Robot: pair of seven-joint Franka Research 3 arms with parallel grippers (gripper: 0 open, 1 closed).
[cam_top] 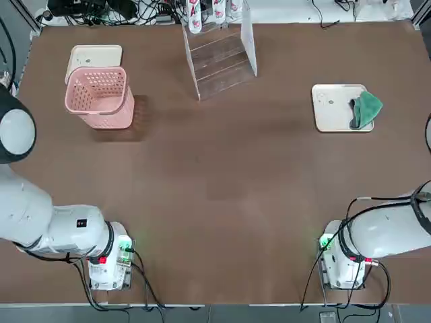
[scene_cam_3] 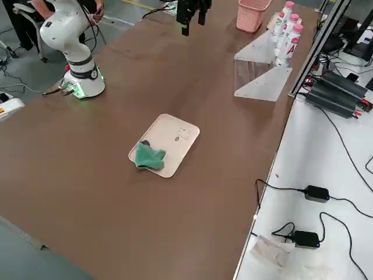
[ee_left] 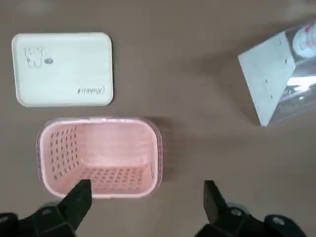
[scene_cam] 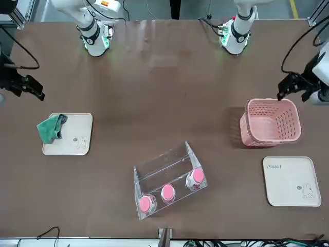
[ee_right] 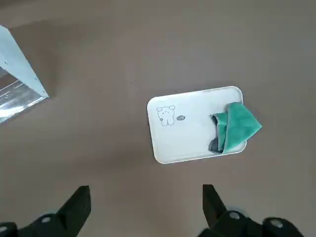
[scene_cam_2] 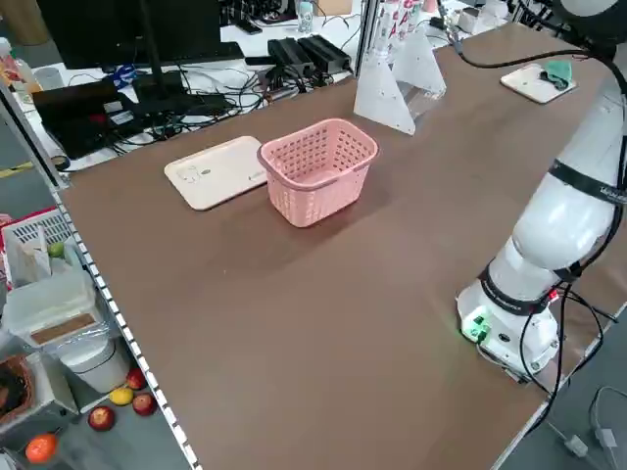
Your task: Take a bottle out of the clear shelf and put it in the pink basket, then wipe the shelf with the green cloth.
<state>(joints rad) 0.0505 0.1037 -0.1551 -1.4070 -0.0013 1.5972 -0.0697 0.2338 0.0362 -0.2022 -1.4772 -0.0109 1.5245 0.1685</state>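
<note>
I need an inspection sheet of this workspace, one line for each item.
Surface: brown table, bare in the middle.
Job's things: clear shelf at the far edge, three bottles in it; pink basket empty; green cloth on a cream tray.
Clutter: second cream tray beyond the basket.
Grippers: left gripper open above the basket's near side; right gripper open, short of the cloth's tray.
Cables: at both arm bases; more behind the table.
Surroundings: power adapters on a side bench; fruit on the floor.
</note>
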